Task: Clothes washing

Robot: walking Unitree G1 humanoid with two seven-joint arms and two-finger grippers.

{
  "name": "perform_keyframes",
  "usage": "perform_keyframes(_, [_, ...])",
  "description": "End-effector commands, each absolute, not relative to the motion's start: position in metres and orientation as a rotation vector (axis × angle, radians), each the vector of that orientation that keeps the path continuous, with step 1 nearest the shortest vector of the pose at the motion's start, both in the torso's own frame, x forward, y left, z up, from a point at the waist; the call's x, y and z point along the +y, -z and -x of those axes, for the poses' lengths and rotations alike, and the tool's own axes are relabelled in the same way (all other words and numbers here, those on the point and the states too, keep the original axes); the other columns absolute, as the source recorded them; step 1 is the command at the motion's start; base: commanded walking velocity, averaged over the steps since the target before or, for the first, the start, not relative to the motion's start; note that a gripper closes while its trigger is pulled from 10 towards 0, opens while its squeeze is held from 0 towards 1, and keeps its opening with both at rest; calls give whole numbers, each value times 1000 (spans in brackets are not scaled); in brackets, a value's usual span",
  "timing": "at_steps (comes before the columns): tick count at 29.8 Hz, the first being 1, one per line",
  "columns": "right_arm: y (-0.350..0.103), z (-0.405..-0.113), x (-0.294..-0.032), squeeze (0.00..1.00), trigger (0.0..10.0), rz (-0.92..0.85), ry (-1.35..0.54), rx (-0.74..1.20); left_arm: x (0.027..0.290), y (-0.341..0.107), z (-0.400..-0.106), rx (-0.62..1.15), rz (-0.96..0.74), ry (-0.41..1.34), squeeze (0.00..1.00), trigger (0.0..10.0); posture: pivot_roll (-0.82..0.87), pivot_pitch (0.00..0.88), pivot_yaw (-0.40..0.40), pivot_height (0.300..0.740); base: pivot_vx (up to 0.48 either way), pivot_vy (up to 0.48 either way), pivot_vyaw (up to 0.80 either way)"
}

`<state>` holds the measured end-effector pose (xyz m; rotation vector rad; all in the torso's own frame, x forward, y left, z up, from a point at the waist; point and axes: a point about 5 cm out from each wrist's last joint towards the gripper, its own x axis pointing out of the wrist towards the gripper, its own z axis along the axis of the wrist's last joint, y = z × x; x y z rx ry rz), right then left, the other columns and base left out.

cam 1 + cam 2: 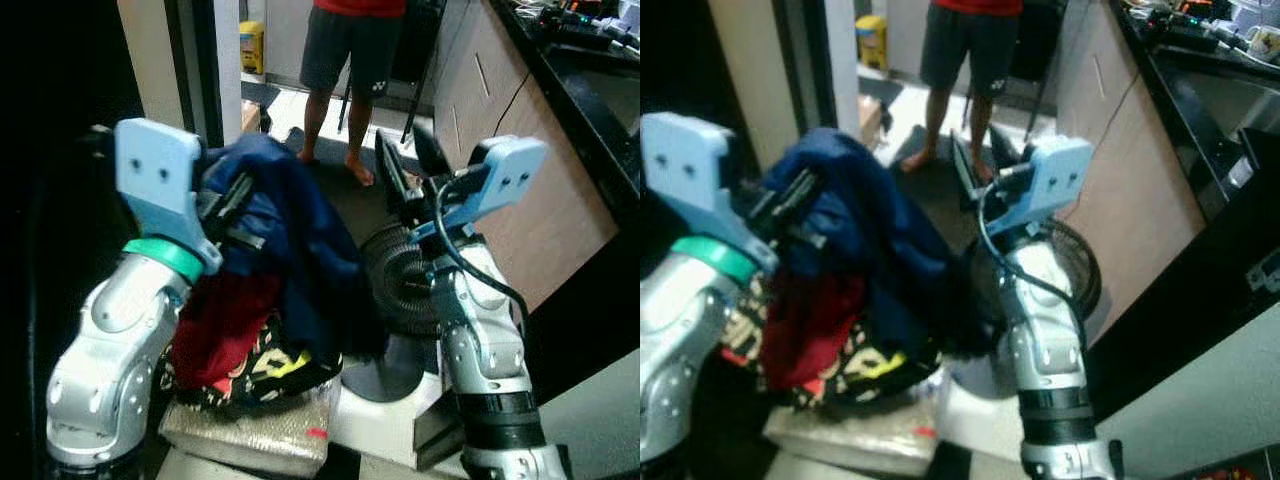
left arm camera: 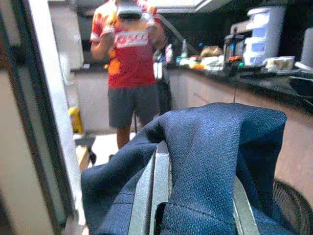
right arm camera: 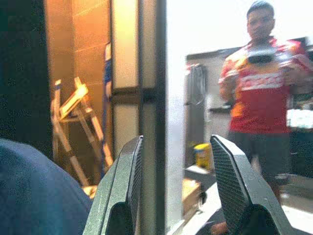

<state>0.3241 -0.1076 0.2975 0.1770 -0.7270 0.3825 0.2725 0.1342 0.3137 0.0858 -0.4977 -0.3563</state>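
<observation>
A navy blue garment [image 1: 290, 230] hangs bunched from my left gripper [image 1: 235, 205], which is raised at chest height and shut on it. In the left wrist view the navy cloth [image 2: 210, 161] lies between and over the fingers [image 2: 149, 196]. Under it hang a red garment [image 1: 225, 320] and a black patterned piece with yellow marks [image 1: 265, 370]. My right gripper [image 1: 408, 160] is raised just right of the bundle, open and holding nothing. Its two fingers [image 3: 129, 181] stand apart in the right wrist view.
A person [image 1: 350, 60] in a red shirt and dark shorts stands ahead in the passage. A round fan [image 1: 400, 270] on a dark grey base sits below my right arm. Wooden cabinets [image 1: 500, 100] under a black counter [image 1: 590, 90] run along the right. A silver padded block [image 1: 250, 425] lies below the clothes.
</observation>
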Motion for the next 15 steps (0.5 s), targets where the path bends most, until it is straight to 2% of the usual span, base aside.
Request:
perform_keyframes(1, [-297,-324,-120,0,10000,-205,-330,-720,131,-329,-267,-590,-92,364,0,10000,102,27,-43,740,0,0,-800])
perform_keyframes(15, [-299,-325,-128,0,10000,-234,-278,-709,133,-332,-268,-581,-87,364,0,10000,101,37,-27,740,0,0,-800])
